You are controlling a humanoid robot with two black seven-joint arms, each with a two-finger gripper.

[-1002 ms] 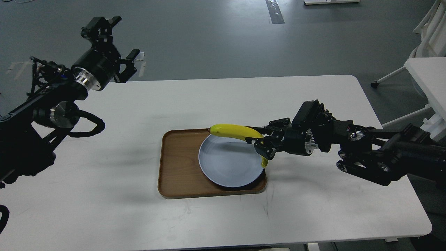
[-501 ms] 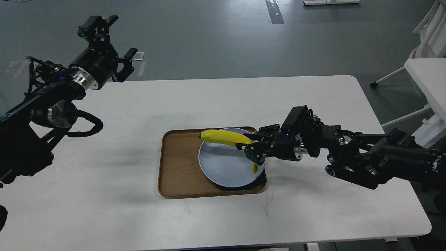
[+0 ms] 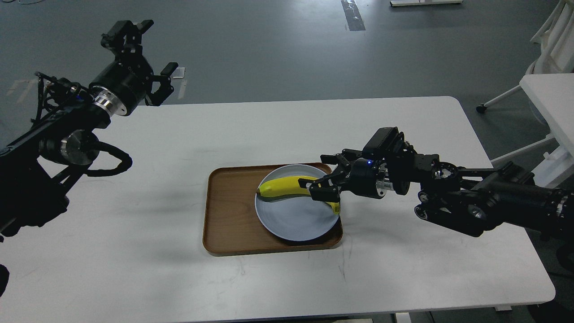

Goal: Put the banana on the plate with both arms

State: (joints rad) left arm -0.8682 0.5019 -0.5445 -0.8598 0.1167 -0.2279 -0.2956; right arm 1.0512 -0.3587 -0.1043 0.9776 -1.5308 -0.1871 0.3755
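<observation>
The yellow banana [image 3: 284,185] lies across the far half of the pale blue plate [image 3: 293,220], dark tip to the left and stem end at the plate's right rim. My right gripper [image 3: 326,175] is at the banana's right part. Its jaws are spread: one finger is above and clear of the fruit, the other is right against it. My left gripper [image 3: 150,48] is raised high above the table's far left corner, open and empty, far from the plate.
The plate sits at the right end of a brown wooden tray [image 3: 228,211] in the middle of the white table [image 3: 179,278]. A second white table [image 3: 549,98] and chair legs stand at the far right, off my table.
My right gripper lowered the banana leftward onto the plate and spread its fingers, so the banana now rests on the plate. The left arm barely moved.
</observation>
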